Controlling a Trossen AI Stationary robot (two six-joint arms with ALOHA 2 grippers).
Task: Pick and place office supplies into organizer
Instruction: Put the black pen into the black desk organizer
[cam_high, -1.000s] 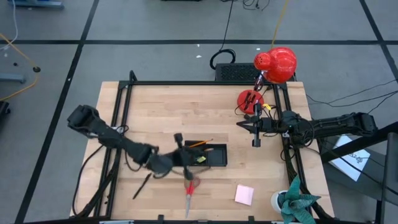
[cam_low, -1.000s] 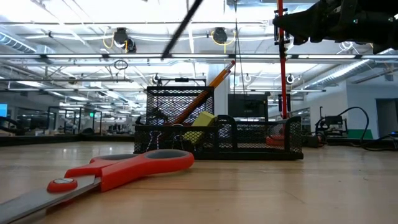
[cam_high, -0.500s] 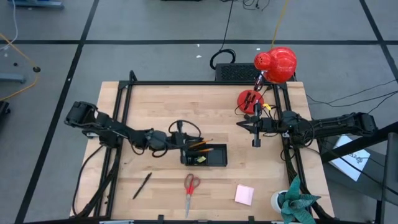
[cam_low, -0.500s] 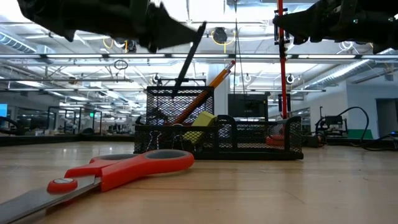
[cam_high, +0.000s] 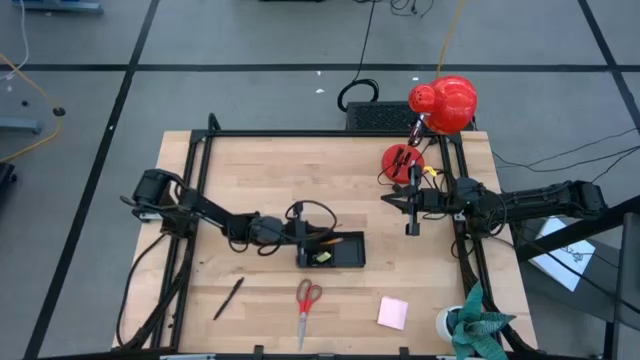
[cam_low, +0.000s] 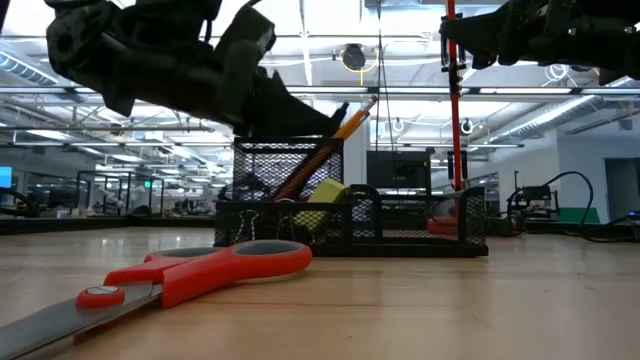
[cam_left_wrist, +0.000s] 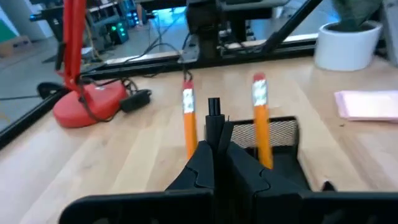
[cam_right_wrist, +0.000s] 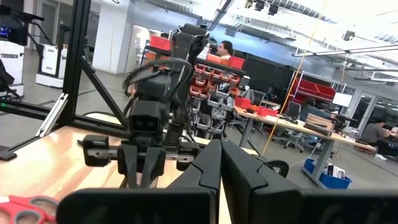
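The black mesh organizer stands mid-table, with two orange pencils leaning in its tall cup and a yellow-green bit in a compartment. My left gripper hovers over the organizer's left end, shut on a black pen. Red-handled scissors, a second black pen and a pink pad lie flat near the table's near edge. My right gripper waits, shut, by the right edge. My left gripper pinches the black pen between its two fingers, and a short end of the pen sticks out past the fingertips. The pen is lifted clear of the table, above the organizer's tall cup. The gripper hides the rest of the pen.
A red desk lamp with its base stands at the far right corner, next to a black box with cables. A white cup with a plant sits at the near right corner. Bare wood lies left of the organizer.
My left gripper, carrying the pen, has come down over the organizer's left end toward the tall cup. The pen has dropped from high above the organizer to just above the pencils. The right arm has kept still.
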